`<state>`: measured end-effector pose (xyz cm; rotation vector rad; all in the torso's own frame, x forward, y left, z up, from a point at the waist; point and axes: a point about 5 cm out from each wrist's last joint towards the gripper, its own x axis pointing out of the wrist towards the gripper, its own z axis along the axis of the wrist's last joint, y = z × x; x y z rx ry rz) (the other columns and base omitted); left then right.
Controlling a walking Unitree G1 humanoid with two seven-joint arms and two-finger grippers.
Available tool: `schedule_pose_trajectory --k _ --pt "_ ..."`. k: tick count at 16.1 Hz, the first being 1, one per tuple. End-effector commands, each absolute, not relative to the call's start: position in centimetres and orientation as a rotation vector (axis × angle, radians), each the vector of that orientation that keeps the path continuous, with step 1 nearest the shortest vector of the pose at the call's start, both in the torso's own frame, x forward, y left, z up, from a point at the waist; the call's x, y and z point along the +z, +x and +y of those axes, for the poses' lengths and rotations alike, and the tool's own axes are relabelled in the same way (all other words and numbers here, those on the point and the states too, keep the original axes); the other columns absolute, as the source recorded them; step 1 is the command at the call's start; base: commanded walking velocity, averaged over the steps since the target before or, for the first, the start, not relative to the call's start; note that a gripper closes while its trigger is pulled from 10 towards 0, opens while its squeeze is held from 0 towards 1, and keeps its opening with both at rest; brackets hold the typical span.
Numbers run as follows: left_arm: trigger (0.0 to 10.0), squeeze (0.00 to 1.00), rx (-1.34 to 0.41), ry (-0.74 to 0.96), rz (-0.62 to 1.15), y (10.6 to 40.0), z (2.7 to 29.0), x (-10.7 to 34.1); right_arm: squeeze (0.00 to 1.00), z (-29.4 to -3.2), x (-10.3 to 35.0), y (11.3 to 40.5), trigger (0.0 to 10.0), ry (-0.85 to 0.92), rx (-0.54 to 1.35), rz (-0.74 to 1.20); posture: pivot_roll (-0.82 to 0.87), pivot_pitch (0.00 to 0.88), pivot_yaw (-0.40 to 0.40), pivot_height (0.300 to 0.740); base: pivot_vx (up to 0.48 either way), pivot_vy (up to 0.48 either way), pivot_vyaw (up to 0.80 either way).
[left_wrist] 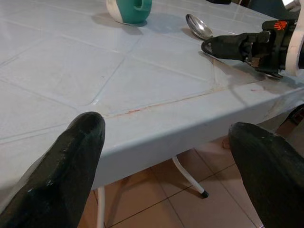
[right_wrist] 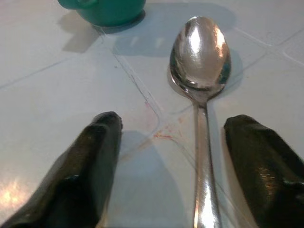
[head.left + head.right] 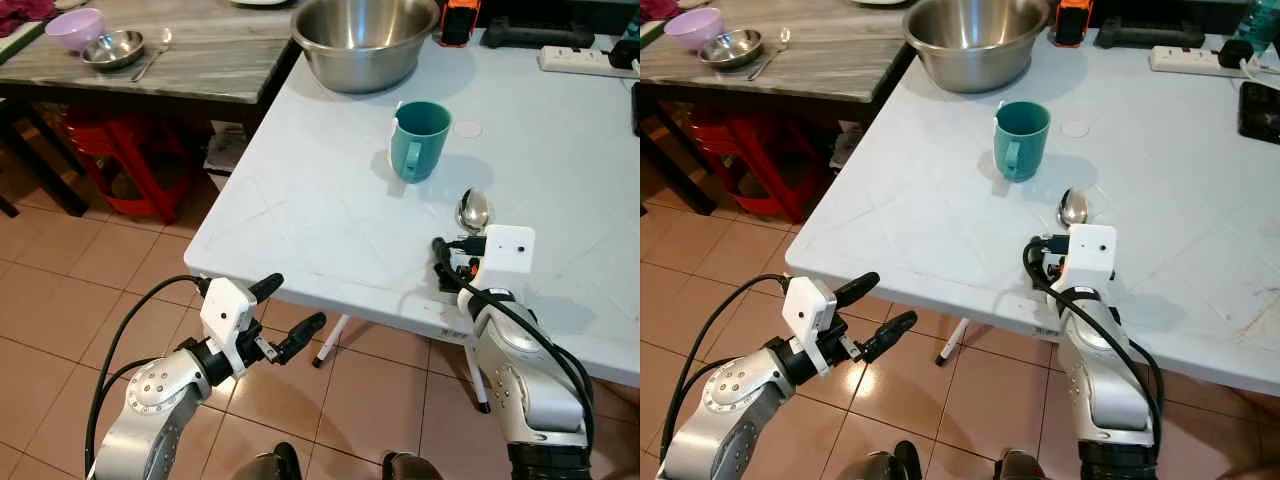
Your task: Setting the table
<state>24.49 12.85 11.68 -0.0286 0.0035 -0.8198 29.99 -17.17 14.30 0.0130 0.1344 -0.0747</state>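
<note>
A metal spoon (image 2: 200, 61) is lying flat on the pale blue table (image 3: 330, 210), bowl end pointing toward the teal mug (image 3: 419, 140), which is standing upright just beyond it. The right gripper (image 2: 173, 166) is resting low over the table at the spoon's handle end, fingers spread wide apart and holding nothing. The right wrist view is showing what the head views are hiding: the handle is running between the two black fingers (image 2: 92, 156), closer to one of them, and not visibly touched by either. From the head, the white wrist housing is covering the handle, so just the spoon's bowl is peeking out past it.

The left gripper (image 3: 290, 315) is hanging off the table's near edge, below the mug's side of the table and over the tiled floor (image 3: 60, 290), its fingers also parted and empty. Its wrist view is looking across the table's rim toward the mug, the spoon and the right gripper.

Beyond the mug, a large steel bowl (image 3: 365, 40) is sitting on the table. Farther from the mug, on a dark wooden table (image 3: 200, 50), a purple bowl (image 3: 75, 28), a small steel dish (image 3: 113, 48) and another spoon (image 3: 152, 55) are lying together
</note>
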Motion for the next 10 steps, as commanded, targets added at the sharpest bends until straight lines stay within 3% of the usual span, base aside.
schedule_pose_trajectory --k 1,10 --pt "10.0 0.00 -0.835 -0.020 0.000 24.2 12.9 11.9 0.00 -17.5 12.5 29.5 0.0 0.017 -0.100 0.229 -0.16 0.200 0.092 0.740 0.000 0.000 0.00" --pt "10.0 0.00 -0.843 -0.027 -0.003 24.2 12.8 11.9 0.00 -18.7 12.6 29.9 0.0 0.017 -0.128 0.240 -0.16 0.203 0.100 0.740 0.000 0.000 0.00"
